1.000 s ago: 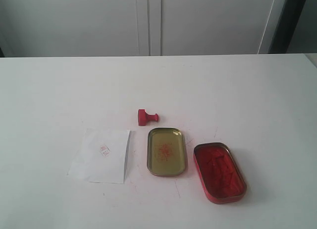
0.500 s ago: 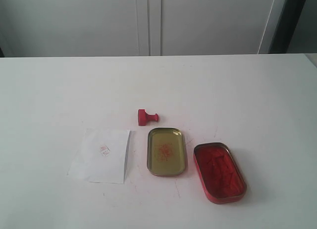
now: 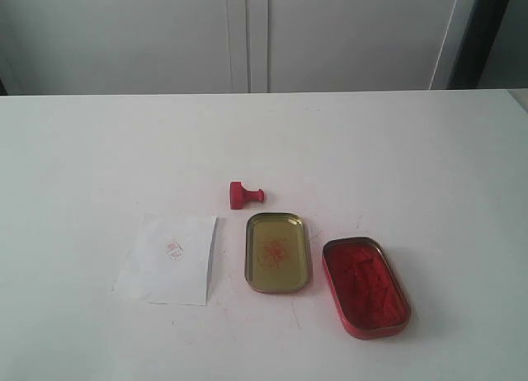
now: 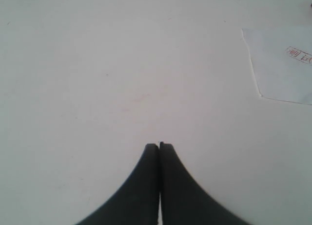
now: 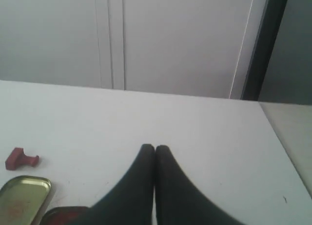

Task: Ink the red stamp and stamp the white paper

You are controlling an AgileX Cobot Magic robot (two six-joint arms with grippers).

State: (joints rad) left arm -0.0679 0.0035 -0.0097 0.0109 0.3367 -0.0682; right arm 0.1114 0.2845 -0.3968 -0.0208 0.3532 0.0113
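The red stamp [image 3: 245,195] lies on its side on the table [image 3: 396,150], just behind the gold tin [image 3: 278,252]. The white paper [image 3: 168,258], which bears a faint red mark, lies flat to the left of that tin, and the red tin [image 3: 365,286] sits to its right. The left gripper [image 4: 159,146] and the right gripper [image 5: 155,148] each hang over the table with fingers pressed together, holding nothing.

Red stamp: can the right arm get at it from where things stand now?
Probably yes. The red stamp lies on its side on bare table, apart from the gold tin, with nothing over it. The right end effector is shut and must open first.
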